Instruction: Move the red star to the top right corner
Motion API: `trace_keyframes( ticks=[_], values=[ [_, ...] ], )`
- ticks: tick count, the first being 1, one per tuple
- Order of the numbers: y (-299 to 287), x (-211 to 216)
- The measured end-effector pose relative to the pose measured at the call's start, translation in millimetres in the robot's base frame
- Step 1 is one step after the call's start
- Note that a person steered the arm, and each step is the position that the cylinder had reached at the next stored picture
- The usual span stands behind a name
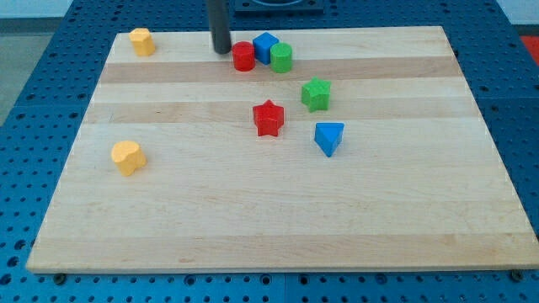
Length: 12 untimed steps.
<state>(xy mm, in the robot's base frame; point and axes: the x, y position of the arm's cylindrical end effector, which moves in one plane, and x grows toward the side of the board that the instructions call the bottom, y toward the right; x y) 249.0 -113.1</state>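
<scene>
Dark and bare, with no jaws to open or close, my tip (221, 50) holds nothing and sits near the board's top edge, just left of the red cylinder (243, 56). Down and to the view's right, well apart, lies the red star (269, 118), mid-board. Its goal, the top right corner, lies farther right, so I judge the tip must first get round to the star's lower left.

The worktop (278, 219) is pale, smooth wood with visible grain, matt. The red star (269, 118) and blue block (328, 137) look like smooth plastic, slightly glossy. The rod (220, 25) looks dark and matt.
</scene>
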Motion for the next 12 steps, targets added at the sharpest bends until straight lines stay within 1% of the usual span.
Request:
trace_keyframes(
  ticks=[1, 2, 3, 4, 5, 6, 7, 8, 9, 10, 11, 12],
  values=[
    [32, 9],
    [96, 9],
    [90, 7],
    [56, 21],
    [38, 83],
    [4, 154],
    [67, 165],
    [134, 165],
    [163, 164],
    [220, 159],
    [260, 158],
    [272, 172]
  ],
)
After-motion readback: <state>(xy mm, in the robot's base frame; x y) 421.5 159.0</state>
